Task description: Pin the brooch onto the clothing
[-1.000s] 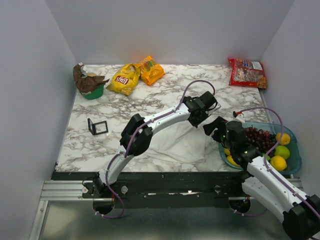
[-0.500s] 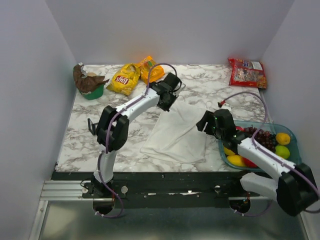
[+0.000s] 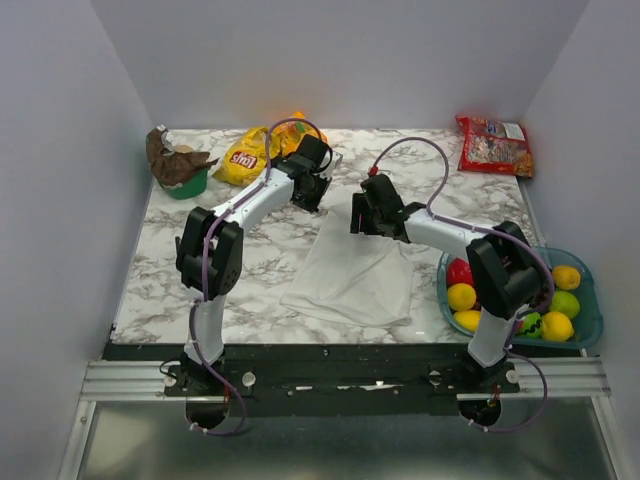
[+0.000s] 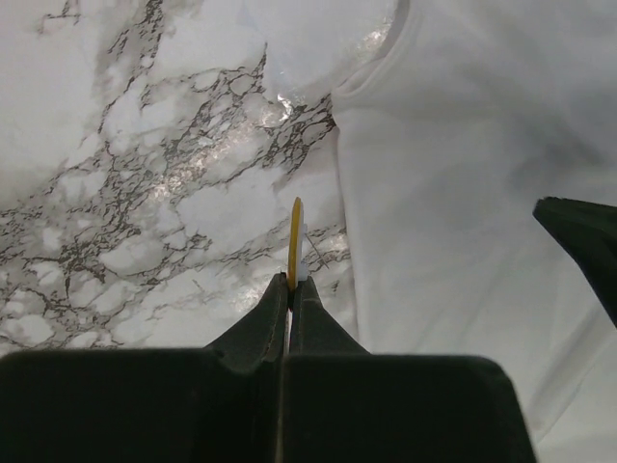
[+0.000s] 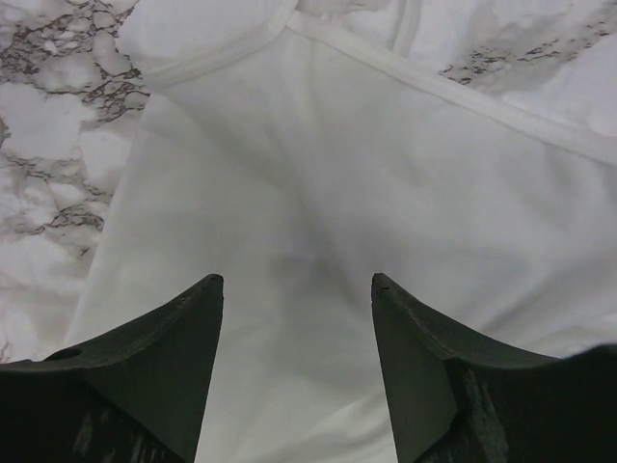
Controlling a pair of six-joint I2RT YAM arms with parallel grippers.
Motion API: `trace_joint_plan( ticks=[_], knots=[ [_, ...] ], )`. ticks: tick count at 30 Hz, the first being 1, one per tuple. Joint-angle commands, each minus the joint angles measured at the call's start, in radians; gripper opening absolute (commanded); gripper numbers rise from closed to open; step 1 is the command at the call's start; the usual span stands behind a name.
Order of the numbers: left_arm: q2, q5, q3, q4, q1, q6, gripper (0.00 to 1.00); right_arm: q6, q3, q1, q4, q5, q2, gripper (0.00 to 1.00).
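The clothing (image 3: 350,275) is a white garment lying flat on the marble table. My left gripper (image 3: 319,196) hovers just off its far left corner, shut on the brooch (image 4: 295,239), a thin gold disc seen edge-on, sticking out of the fingertips (image 4: 289,294) above bare marble beside the garment's edge (image 4: 463,193). My right gripper (image 3: 357,217) is open and empty, low over the garment's upper part. In the right wrist view its jaws (image 5: 297,280) stand wide apart over the white cloth (image 5: 337,164) below the collar seam.
A yellow chip bag (image 3: 245,158) and an orange one (image 3: 298,128) lie at the back behind the left arm. A red snack bag (image 3: 495,143) lies at the back right. A green bowl (image 3: 182,180) stands at the far left. A blue fruit tub (image 3: 585,325) stands at the near right.
The left arm has swung from the right side to the garment's far left corner. The right arm has reached from beside the fruit tub to over the garment's top.
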Motion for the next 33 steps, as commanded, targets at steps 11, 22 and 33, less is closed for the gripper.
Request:
trace_joint_plan(
  ticks=[11,22,33],
  knots=[
    [-0.008,0.092,0.012,0.022,0.017,-0.038,0.00,-0.056,0.162,0.006,-0.138,0.060,0.194,0.44],
    [0.004,0.083,0.012,0.017,0.006,-0.056,0.00,-0.056,0.191,0.007,-0.133,-0.010,0.179,0.01],
    [0.087,0.077,0.032,0.005,-0.057,-0.058,0.00,0.007,0.139,0.004,-0.056,-0.128,0.070,0.01]
  ],
)
